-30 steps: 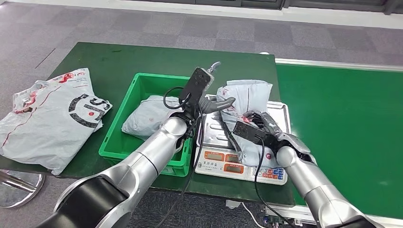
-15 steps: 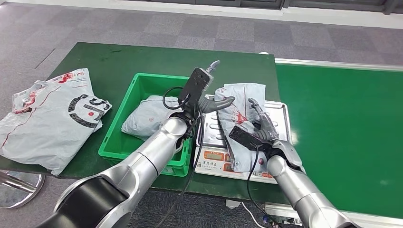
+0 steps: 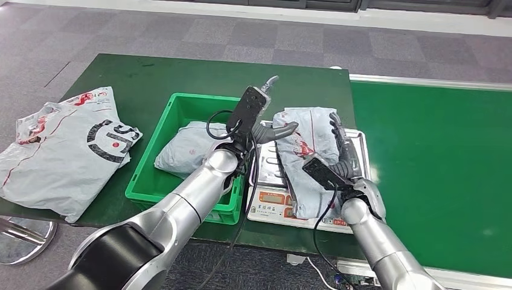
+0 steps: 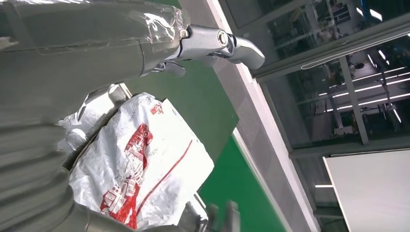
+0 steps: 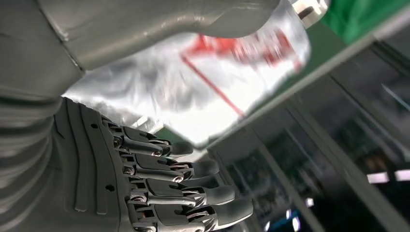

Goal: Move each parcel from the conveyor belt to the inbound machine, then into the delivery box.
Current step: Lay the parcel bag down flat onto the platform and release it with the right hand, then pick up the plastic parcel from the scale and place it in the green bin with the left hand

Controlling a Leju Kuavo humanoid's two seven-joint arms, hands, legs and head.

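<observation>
- Parcel (image 3: 305,151), grey w/ red print, lies on the scale (image 3: 356,142); scale sits on the counter (image 3: 151,78) just right of the green bin (image 3: 175,109).
- Left hand (image 3: 272,130) at parcel's left edge, thumb touching it; fingers (image 3: 273,81) spread, holding nothing.
- Right hand (image 3: 344,154) upright at parcel's right side, fingers (image 5: 203,188) straight, apart, no grip.
- 1 more parcel (image 3: 187,145) inside the bin.
- Big bag (image 3: 66,151) on counter, well left of the bin.

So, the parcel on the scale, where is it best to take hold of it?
Probably the near edge of the parcel, from the bin side, where the left robot hand is. It lies flat and soft, overhanging the scale, so fingers can slip under it.
</observation>
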